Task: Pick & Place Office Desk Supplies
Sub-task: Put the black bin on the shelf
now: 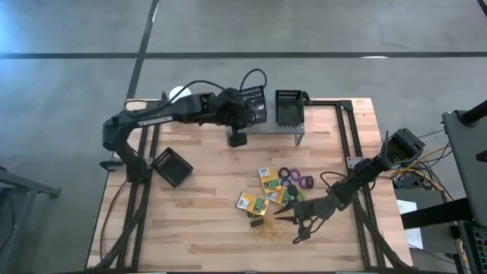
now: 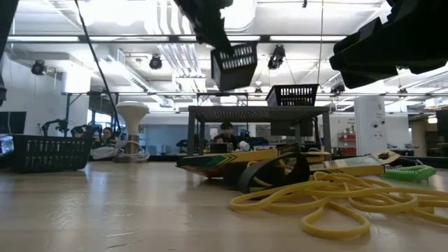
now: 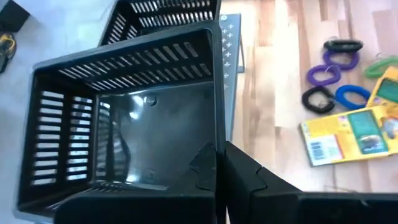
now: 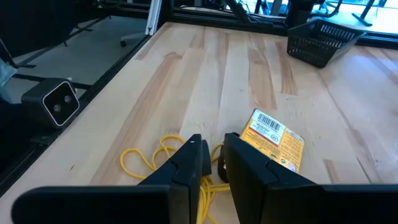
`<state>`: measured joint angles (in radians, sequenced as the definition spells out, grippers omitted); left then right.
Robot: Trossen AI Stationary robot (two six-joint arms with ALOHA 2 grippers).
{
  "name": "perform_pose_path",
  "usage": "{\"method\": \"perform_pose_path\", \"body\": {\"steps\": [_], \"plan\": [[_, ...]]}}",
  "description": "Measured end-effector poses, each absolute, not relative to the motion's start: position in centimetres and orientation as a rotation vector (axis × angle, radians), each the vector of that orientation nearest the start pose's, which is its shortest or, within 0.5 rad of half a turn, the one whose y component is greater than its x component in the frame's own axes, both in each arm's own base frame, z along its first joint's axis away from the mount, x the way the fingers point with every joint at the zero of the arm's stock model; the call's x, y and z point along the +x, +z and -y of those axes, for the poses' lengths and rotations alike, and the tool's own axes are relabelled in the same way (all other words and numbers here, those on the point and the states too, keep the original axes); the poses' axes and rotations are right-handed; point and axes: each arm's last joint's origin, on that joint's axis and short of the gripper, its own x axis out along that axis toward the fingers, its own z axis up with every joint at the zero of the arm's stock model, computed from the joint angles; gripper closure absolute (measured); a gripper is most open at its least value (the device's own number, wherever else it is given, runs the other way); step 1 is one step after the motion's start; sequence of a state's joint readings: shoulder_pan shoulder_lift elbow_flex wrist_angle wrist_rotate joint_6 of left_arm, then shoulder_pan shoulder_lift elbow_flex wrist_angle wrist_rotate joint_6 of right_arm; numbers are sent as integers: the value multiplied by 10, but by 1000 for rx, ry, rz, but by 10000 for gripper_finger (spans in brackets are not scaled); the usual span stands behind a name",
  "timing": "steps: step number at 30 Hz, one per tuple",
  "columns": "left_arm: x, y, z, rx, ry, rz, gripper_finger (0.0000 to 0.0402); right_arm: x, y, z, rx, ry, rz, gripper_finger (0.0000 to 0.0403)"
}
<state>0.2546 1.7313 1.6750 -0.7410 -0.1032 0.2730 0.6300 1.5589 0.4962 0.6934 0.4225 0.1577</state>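
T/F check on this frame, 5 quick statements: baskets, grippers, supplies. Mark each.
1. The left gripper is shut on the rim of a black slatted basket. True.
2. The yellow rubber bands lie on the table, beside the right gripper. True.
3. Every crayon box is already in a basket. False: they lie on the wood.
4. A second black basket sits on the grey stand. True.
5. The purple rings sit on the stand. False: they are on the table.
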Motion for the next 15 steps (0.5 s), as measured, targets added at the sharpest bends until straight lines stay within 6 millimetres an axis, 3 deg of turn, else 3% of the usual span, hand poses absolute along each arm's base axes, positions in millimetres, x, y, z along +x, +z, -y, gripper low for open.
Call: {"method": "perform_pose_path", "body": {"steps": [2,8,15], "plan": [[369,337,-104,214,221,-832,391,230,149,-153,-29,179,-333,338],[388,302,-112,252,179,-938,391,230,149,-153,-25,179,-333,338],[399,286,-117,259,192,-943,391,230,149,-153,-26,179,-334,341]]}}
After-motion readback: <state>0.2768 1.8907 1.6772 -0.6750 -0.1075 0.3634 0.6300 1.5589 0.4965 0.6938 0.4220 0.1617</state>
